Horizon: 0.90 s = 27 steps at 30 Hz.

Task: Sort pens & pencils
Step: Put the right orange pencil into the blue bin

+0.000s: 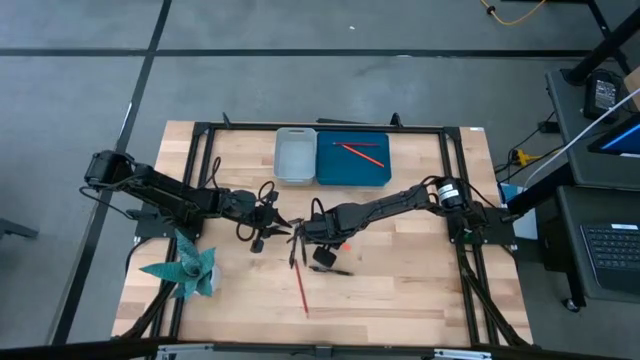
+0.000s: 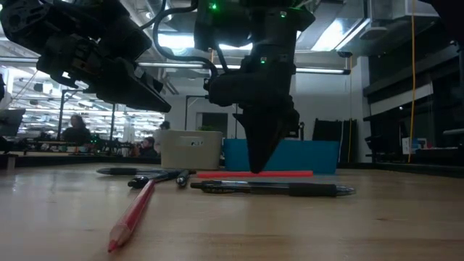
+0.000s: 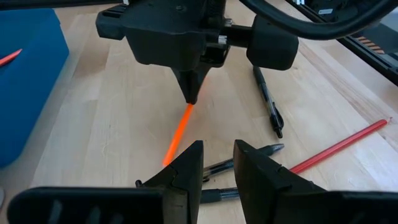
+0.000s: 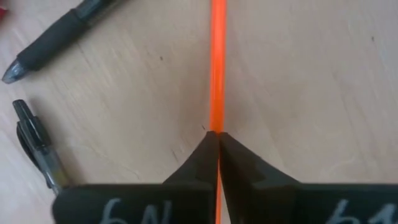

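Grey floor [image 1: 300,85] crossed by dark seams surrounds the light wooden tabletop [image 1: 400,290]. A desk with a keyboard [image 1: 610,255] stands beside it. Beyond the tabletop, bright ceiling lights [image 2: 341,32] shine over an office where 2 people [image 2: 76,130] sit far off.

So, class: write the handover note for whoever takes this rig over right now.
Right gripper: jaws nearly shut just above an orange pencil lying on the table, mid-table.
Left gripper: jaws open a little, holding nothing, just beside it.
Done: two pencils lie in the blue tray.
Left: the orange pencil, the red pencil nearer the front edge, and the black pens. The grey tray looks unfilled.
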### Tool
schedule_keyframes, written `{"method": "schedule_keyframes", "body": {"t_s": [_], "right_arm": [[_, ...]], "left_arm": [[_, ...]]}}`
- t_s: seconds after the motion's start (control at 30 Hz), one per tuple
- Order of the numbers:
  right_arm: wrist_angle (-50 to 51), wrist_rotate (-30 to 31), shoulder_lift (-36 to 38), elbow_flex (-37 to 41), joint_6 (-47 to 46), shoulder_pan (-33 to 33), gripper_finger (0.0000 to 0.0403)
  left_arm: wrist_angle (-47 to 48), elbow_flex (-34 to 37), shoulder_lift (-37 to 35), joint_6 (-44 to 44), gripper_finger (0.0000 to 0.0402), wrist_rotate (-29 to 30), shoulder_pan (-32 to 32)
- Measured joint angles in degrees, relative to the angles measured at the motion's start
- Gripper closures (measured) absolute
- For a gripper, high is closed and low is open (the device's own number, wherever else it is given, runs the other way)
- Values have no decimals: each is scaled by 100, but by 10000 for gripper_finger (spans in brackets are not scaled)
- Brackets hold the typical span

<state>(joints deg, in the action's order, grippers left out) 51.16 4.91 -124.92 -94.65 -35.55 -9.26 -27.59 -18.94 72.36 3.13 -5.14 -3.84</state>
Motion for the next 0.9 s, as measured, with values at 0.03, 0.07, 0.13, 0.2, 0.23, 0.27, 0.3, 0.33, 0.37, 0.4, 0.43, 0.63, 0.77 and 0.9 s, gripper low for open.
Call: {"method": "schedule_keyframes", "body": {"t_s": [0.03,0.07,0.13,0.2,0.23,0.27,0.3,0.33,0.37,0.4,0.43,0.63,0.77,0.9], "right_arm": [[0,0,0,-2,-8,0,386],[0,-2,0,-2,-15,0,383],[0,-3,0,-2,-12,0,380],[0,-2,3,-2,-12,-1,379],[0,-2,7,-2,-6,-2,379],[-1,-2,9,-3,-2,-2,378],[-2,-2,9,-4,-1,-2,378],[-2,-2,9,-4,5,-2,378],[-2,-2,9,-4,7,-2,378],[-6,0,9,-4,20,-2,378],[-13,-1,9,-7,41,-2,378],[-38,-2,9,-9,136,-2,377],[-155,-23,11,-9,183,-2,377],[-422,-128,11,-10,329,-2,368]], "left_arm": [[-1,0,1,0,319,-1,1],[0,0,0,-1,319,-1,0],[0,0,0,-1,319,0,0],[0,0,0,0,319,-1,2],[0,0,0,0,319,-1,0],[0,0,0,0,319,-1,0],[-1,0,0,0,319,-1,0],[0,0,0,0,319,-1,0],[-2,0,0,0,319,-1,0],[0,0,0,0,319,-1,0],[-1,0,0,0,319,-1,1],[-1,0,0,0,319,-1,1],[-2,0,0,0,319,-1,2],[-2,0,0,0,319,-1,1]]}}
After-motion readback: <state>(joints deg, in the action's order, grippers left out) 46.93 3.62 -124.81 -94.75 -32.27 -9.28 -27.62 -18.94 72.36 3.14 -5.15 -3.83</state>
